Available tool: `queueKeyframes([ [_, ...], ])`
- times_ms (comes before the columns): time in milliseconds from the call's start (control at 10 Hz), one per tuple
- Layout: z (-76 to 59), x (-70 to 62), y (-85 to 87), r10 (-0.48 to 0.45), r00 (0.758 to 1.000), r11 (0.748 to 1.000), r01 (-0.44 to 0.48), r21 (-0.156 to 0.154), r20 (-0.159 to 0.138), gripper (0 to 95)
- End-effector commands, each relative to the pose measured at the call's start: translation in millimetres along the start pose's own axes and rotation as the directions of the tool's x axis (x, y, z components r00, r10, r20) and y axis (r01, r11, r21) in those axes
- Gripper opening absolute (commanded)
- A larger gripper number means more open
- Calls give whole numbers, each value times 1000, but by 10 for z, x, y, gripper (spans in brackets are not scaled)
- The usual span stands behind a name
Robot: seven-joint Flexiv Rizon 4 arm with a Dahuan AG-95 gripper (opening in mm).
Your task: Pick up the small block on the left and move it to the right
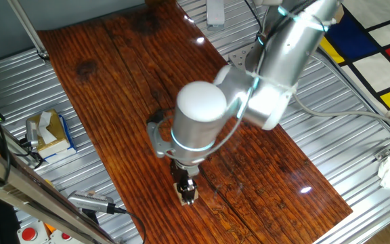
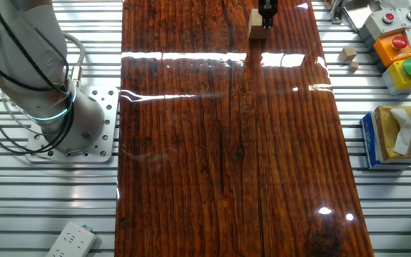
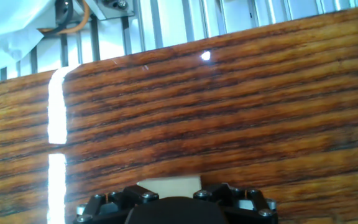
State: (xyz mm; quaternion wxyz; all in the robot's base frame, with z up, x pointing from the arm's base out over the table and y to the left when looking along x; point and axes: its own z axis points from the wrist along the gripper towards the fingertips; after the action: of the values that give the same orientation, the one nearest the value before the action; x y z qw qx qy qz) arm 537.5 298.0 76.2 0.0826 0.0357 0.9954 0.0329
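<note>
The small block [image 1: 184, 196] is a light-tan wooden cube near the front end of the dark wooden board [image 1: 127, 88]. My gripper [image 1: 187, 192] points down onto it, and its dark fingers are open above the cube. From the other fixed view, the block [image 2: 258, 26] sits at the board's far edge under the gripper [image 2: 264, 20]. The hand view shows only the block's pale top [image 3: 169, 184] between the black finger mounts. The block rests on the board.
A yellow-and-blue tissue box [image 1: 49, 132] [image 2: 394, 135] lies on the metal slats beside the board. Button boxes [image 2: 402, 46] and loose wooden bits [image 2: 347, 53] sit near it. The arm's base plate [image 2: 77, 143] and a power strip [image 2: 70, 241] flank the opposite side.
</note>
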Motion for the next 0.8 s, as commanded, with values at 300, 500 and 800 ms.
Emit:
queueKeyframes([
  [300,-389,-54,-179,-12,999,1000,13,19,-38,380],
  [500,-553,-60,-302,-18,999,1000,19,23,-49,380],
  [800,-768,-41,-482,-26,996,999,29,40,-81,0],
])
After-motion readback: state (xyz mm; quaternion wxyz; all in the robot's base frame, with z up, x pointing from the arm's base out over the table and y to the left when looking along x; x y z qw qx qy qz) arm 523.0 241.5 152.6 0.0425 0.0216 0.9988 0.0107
